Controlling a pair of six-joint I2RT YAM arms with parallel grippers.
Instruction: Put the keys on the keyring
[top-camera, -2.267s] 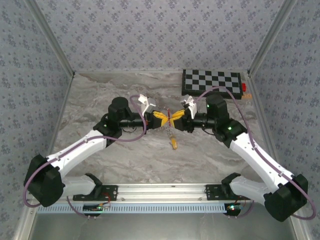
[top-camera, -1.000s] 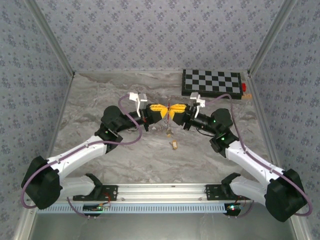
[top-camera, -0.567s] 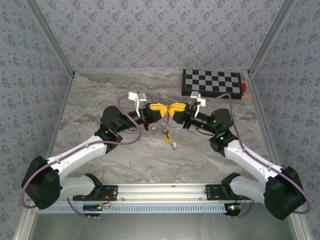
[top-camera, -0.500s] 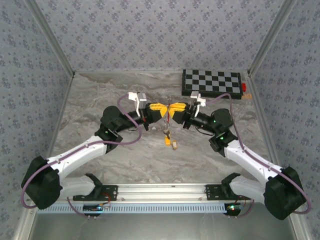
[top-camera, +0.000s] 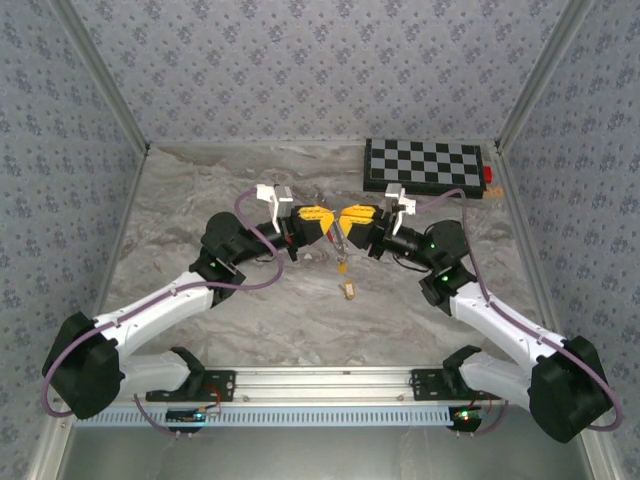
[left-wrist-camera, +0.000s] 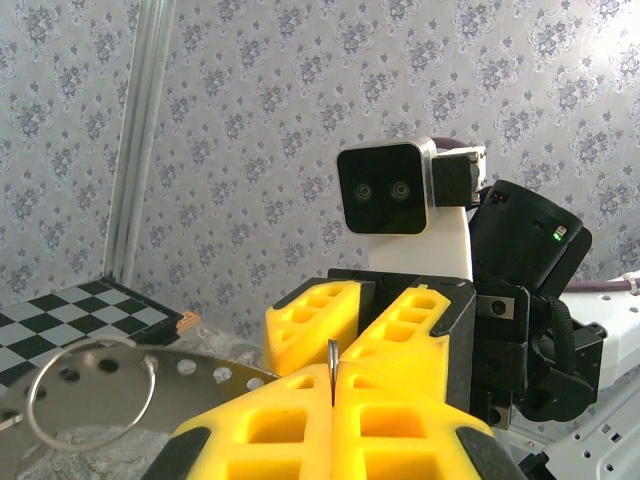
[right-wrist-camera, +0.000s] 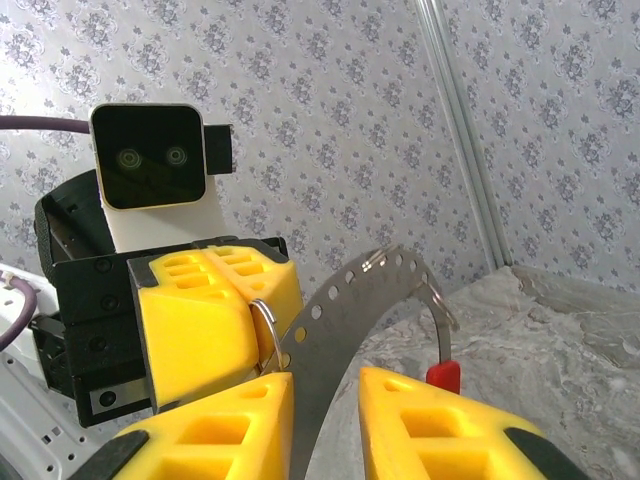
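chessboard (top-camera: 424, 164) far right, near table (top-camera: 200, 190) open

Both arms raised above the tabletop's middle, wrists turned inward, left gripper (top-camera: 322, 222) and right gripper (top-camera: 350, 222) facing tip to tip, left fingers pressed together, right fingers slightly parted

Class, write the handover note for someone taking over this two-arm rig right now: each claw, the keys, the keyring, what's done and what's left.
Left claw: shut, nipping a thin metal sliver seen edge-on; what it is, I cannot tell.
Right claw: part open and empty, behind the keyring's perforated grey metal band with a red tip, held in the air facing the left claw.
Orange-tan key: lying loose on the marble table, below the claws.
Small yellow piece: dangles under the claws, probably the yellow-headed key; whether it is threaded is unclear.
Left: pick up and thread the orange-tan key.
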